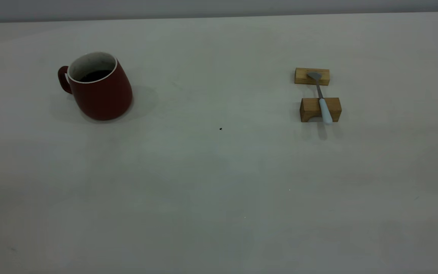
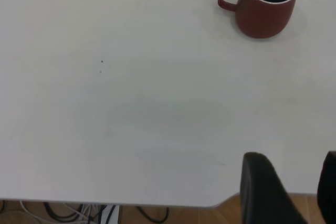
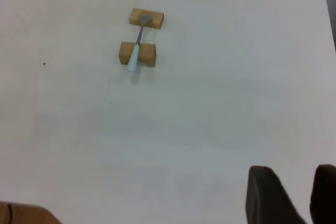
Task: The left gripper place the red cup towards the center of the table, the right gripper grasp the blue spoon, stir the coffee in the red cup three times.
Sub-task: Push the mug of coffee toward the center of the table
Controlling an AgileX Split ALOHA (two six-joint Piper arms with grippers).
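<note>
Looking over the rig from afar, I see a plain off-white counter (image 1: 219,182) with neither arm in the outside camera's picture. My left gripper (image 2: 294,192) shows only in its own wrist camera, as two dark blocky fingers (image 2: 262,192) with a clear gap of counter between them, so its jaws are spread and hold nothing. The red cup (image 1: 99,87) stands upright well away from those jaws, untouched, its loop handle (image 1: 63,79) turned toward the counter's left end. Dark coffee (image 1: 95,75) sits low inside its white inner wall.

My right gripper (image 3: 294,195) likewise shows only in its wrist camera, two dark fingers with a gap between them: jaws spread, empty. The blue spoon (image 1: 322,102) lies far from these jaws, bridged across two small tan wooden blocks (image 1: 319,109). Its grey bowl rests on the block farther from the jaws, and its pale blue handle crosses the closer block and sticks out past it. Cup and spoon are well apart, with a tiny dark speck (image 1: 220,129) on the counter between them.
</note>
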